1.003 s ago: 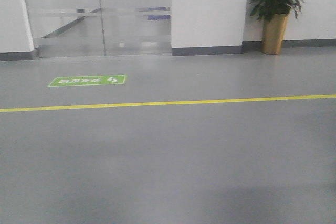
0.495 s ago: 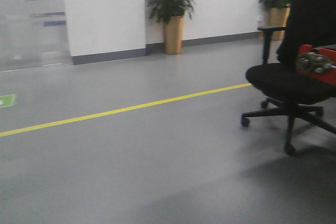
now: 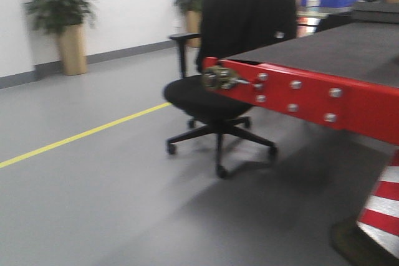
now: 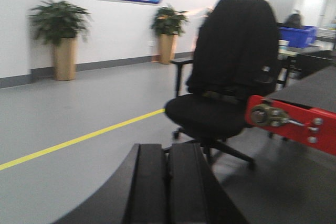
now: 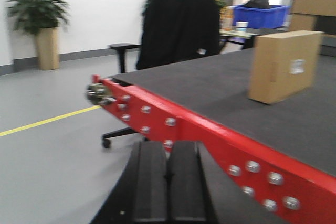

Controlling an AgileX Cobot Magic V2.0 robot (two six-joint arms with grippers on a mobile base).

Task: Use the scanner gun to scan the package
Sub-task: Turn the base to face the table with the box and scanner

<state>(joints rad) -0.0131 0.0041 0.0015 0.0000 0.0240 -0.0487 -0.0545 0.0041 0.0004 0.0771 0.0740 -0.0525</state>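
Bare floor of a second ago has given way to a chair (image 3: 215, 98) and red-edged desk (image 3: 336, 48): the base is arriving. The package (image 5: 283, 66) stands on the desk; left fingers (image 4: 149, 187) and right fingers (image 5: 149, 182) are closed, empty.

The left gripper (image 4: 168, 155) has its two fingers pressed together, holding nothing. The right gripper (image 5: 168, 153) is closed and empty too.
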